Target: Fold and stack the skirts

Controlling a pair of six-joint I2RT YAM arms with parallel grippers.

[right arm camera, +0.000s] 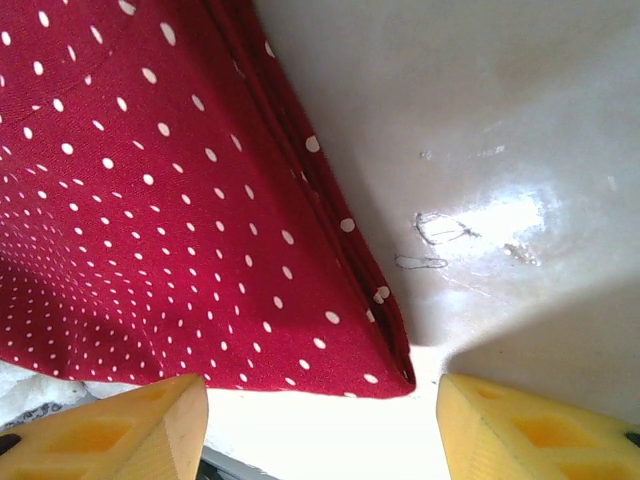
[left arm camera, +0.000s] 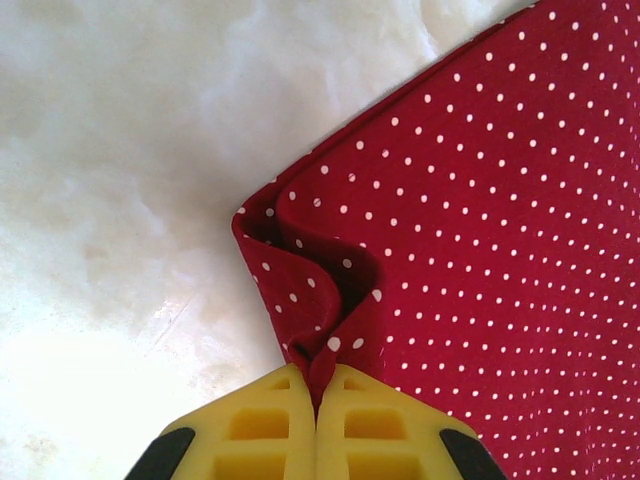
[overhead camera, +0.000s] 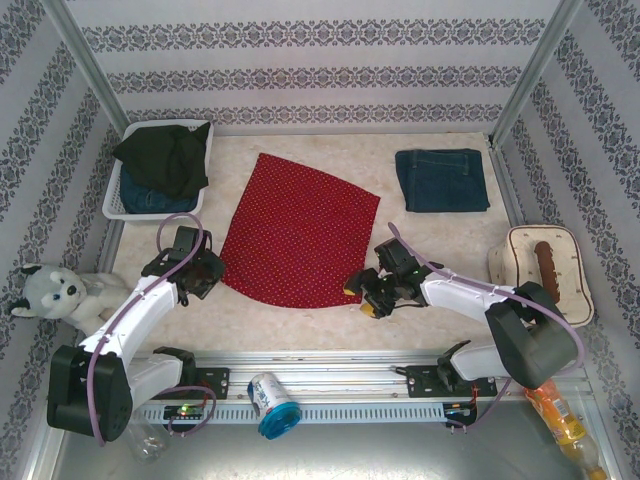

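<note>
Top external, one red dotted skirt (overhead camera: 300, 225) — left jaws clamping it, right jaws apart — one folded denim skirt (overhead camera: 440, 180).

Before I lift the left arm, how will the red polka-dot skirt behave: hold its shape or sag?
Probably floppy: the red skirt bunches into soft folds where the left gripper pinches its corner. Likely light, thin cloth lying flat. It may drag and swing, since the right gripper is open.
</note>
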